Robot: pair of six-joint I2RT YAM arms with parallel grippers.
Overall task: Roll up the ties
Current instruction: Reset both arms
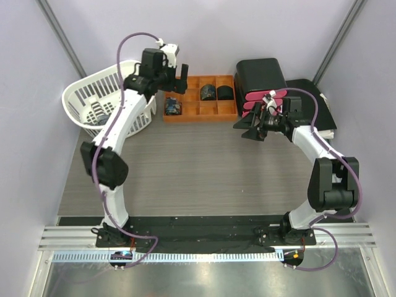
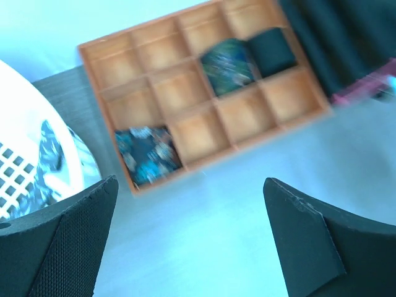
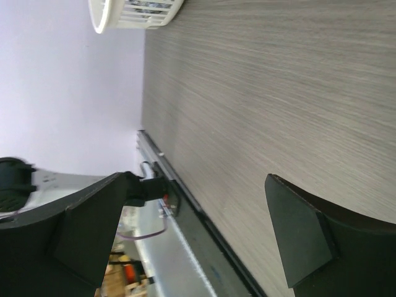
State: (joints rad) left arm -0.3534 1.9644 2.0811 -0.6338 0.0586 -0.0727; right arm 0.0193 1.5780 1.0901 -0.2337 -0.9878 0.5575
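**Three rolled ties sit in an orange wooden tray (image 1: pixel 210 110) at the far side of a grey wood-grain table (image 1: pixel 198 167), while two robot arms hang over the scene with empty pincers.**

The tray is divided into three rows of four compartments. A blue-printed roll (image 2: pixel 147 154) fills the near-left corner compartment. A second printed roll (image 2: pixel 228 67) and a plain dark roll (image 2: pixel 271 52) lie side by side in the third and fourth compartments of the middle row.

The left gripper (image 2: pixel 190 180) hovers above the tray's left end, its jaws spread wide with nothing between them. Its blurred wrist view looks down past both fingers at the tray's near edge. The blue-printed roll lies just beyond the left finger, apart from it.

Left of the tray stands a white slatted laundry basket (image 1: pixel 91 79) holding dark printed fabric (image 1: pixel 99 112). The left arm crosses over the basket's near side, but basket and tray do not touch.

The right gripper (image 1: pixel 249 129) hangs over bare table near the tray's right end, well apart from the rolls. Its jaws are also wide and hold nothing, and its wrist view shows tabletop and the table's edge between the fingers.

Behind it sits a black box (image 1: pixel 260 71) with pink strips (image 1: pixel 266 99) stacked along its near edge. Purple cables (image 1: pixel 124 49) loop along both arms.
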